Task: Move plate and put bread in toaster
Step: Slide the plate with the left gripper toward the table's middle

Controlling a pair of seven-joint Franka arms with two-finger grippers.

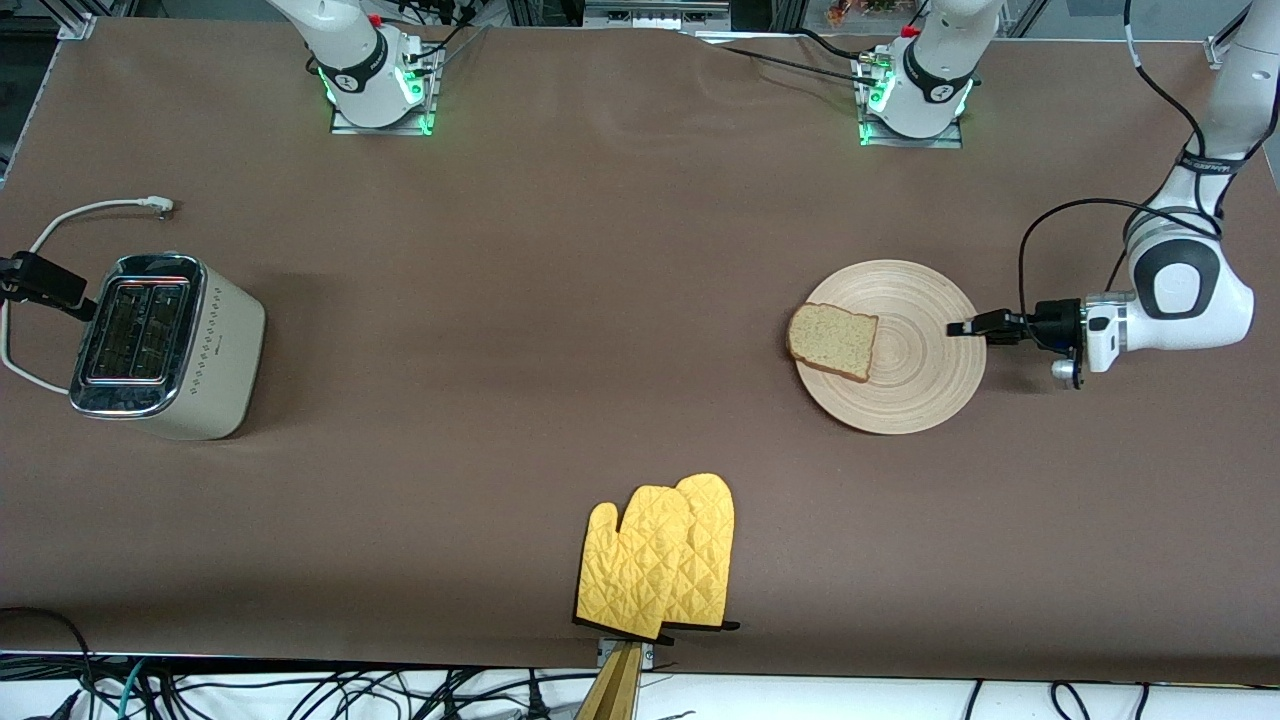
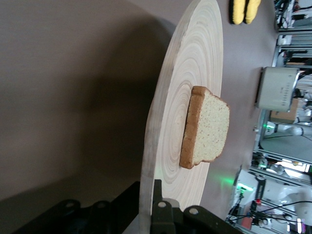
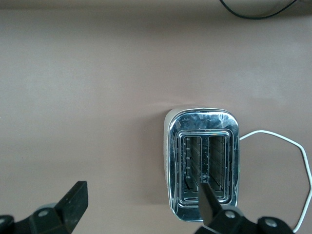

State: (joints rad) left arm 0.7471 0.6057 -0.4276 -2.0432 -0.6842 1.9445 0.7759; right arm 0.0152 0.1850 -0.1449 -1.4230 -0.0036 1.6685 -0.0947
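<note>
Yellow mitts [image 1: 660,565] lie nearest. Up the tabletop [image 1: 560,300], left claw [image 1: 962,328] pinches the plate [image 1: 920,385] rim, bread [image 1: 832,341] aboard; slide it level so the slice stays put. Right claw [image 3: 141,204] hovers spread over the toaster [image 1: 165,345].

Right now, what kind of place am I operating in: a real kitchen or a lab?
Most likely a robotics lab bench staged as a kitchen: arms bolted to a brown-covered table, loose cables along its edge, and props only: toaster, bread on a plate, oven mitts.
</note>
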